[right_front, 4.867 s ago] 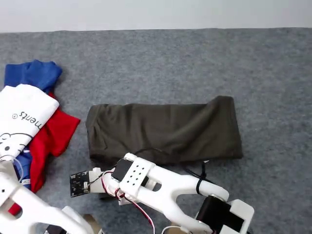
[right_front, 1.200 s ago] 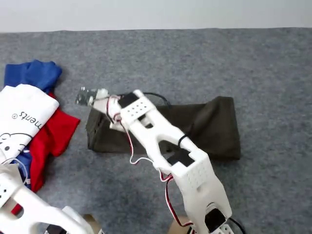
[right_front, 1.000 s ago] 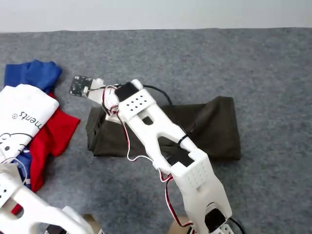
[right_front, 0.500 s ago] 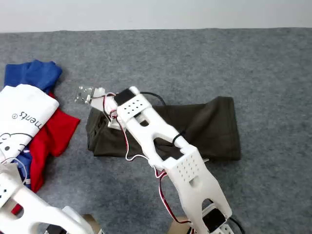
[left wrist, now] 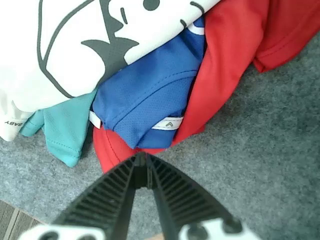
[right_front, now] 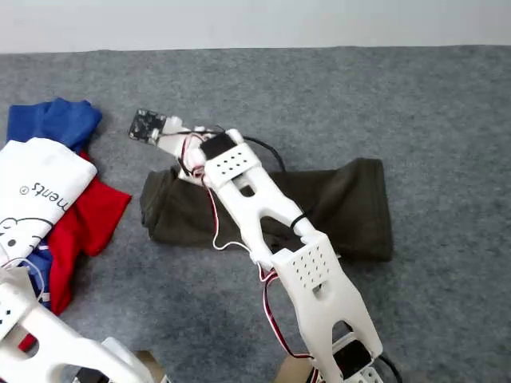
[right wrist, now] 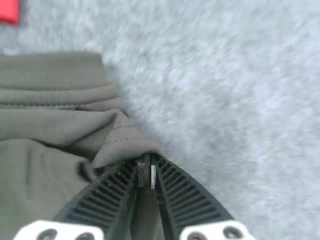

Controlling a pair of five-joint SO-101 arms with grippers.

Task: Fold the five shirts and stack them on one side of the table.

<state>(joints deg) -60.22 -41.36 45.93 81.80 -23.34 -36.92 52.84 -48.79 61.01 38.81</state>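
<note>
Olive shirt [right_front: 343, 211], soft knit folded into a long band, lies on grey felt table [right_front: 335, 96]. The right gripper [right wrist: 145, 171] is pressed shut on its corner. The right wrist view shows stitched hems bunched at the ribbed black jaws. Near that pinched end sits a loose pile: white shirt [right_front: 36, 187] with dark print, blue shirt [right_front: 56, 120], red shirt [right_front: 88, 223]. The left wrist view adds a teal shirt [left wrist: 62, 127] under the white, and the left gripper [left wrist: 143, 167], jaws pressed together on nothing, beside the pile.

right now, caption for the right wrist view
Right gripper shut on a fold of the olive shirt over the grey table.
</note>
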